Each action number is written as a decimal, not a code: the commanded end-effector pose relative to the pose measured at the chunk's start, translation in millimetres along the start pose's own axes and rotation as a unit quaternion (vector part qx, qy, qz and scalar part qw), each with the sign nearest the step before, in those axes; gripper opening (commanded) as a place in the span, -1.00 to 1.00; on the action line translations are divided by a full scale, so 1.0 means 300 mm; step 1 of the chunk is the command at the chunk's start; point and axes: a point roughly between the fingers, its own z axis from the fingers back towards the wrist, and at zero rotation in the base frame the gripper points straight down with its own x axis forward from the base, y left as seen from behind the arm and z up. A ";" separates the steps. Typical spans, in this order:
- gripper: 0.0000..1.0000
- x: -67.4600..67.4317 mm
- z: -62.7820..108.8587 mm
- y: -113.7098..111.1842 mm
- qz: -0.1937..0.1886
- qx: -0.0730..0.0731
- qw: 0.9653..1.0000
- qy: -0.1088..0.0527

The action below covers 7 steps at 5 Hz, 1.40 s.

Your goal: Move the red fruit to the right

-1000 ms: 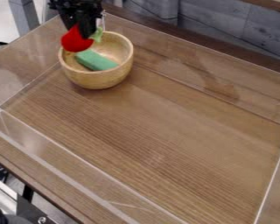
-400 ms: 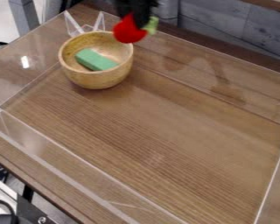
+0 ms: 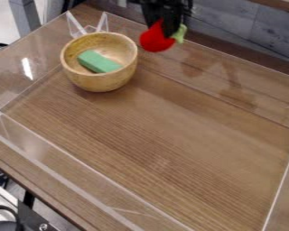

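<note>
End effector: the end effector [image 3: 166,25] hangs from above near the far edge of the table [image 3: 172,135], pointing almost straight down, its jaws shut tight on the red fruit [image 3: 155,38].
Red fruit: one, held clear of the table, just to the right of the bowl [image 3: 101,61] and apart from it; its pale green leafy tip points right.
Why held so: the fruit hangs in the air, most likely so it can pass over the bowl's rim and travel sideways without dragging on the wood.
Bowl: one wooden bowl, standing upright near the far left corner of the table.
Green block: one flat green block [image 3: 100,62] lies inside the bowl, touching its bottom; it is no part of the job, so it stays put.
Walls: clear plastic walls [image 3: 21,77] run along the table's edges, apparently to keep things from rolling off.
Open wood: the right half of the table is bare wood, which gives the fruit a place to land.
Stage, as I judge it: carry under way; the fruit is not yet set down on the right.
</note>
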 end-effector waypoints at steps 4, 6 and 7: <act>-1.00 0.015 0.089 -0.186 -0.036 -0.008 0.999 -0.038; -1.00 0.054 0.020 -0.258 -0.055 -0.014 0.998 -0.027; -1.00 0.077 -0.003 -0.285 -0.056 -0.015 0.998 -0.021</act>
